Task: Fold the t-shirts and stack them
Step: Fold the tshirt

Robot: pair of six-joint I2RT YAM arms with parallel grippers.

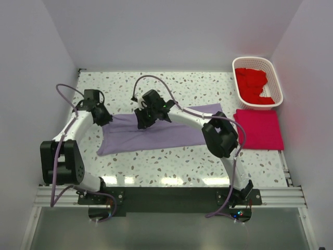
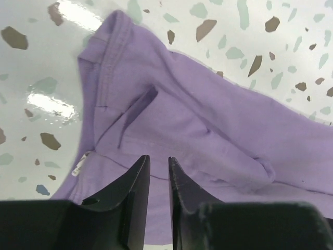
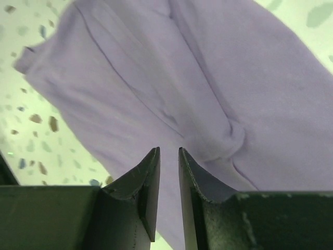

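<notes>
A pale lavender t-shirt (image 1: 156,136) lies folded into a long band across the middle of the table. My left gripper (image 1: 104,121) hovers over its left end and my right gripper (image 1: 141,122) over its upper middle. In the left wrist view the gripper (image 2: 158,161) stands slightly open above the wrinkled lavender cloth (image 2: 208,120), with nothing between the fingers. In the right wrist view the gripper (image 3: 169,152) is likewise slightly open and empty over the cloth (image 3: 197,78). A crimson-pink t-shirt (image 1: 259,129) lies folded at the right. Bright red t-shirts (image 1: 251,83) fill the basket.
The white lattice basket (image 1: 276,78) stands at the back right corner, just behind the folded crimson-pink shirt. White walls close in the table on the left, back and right. The arm bases sit on a rail at the near edge.
</notes>
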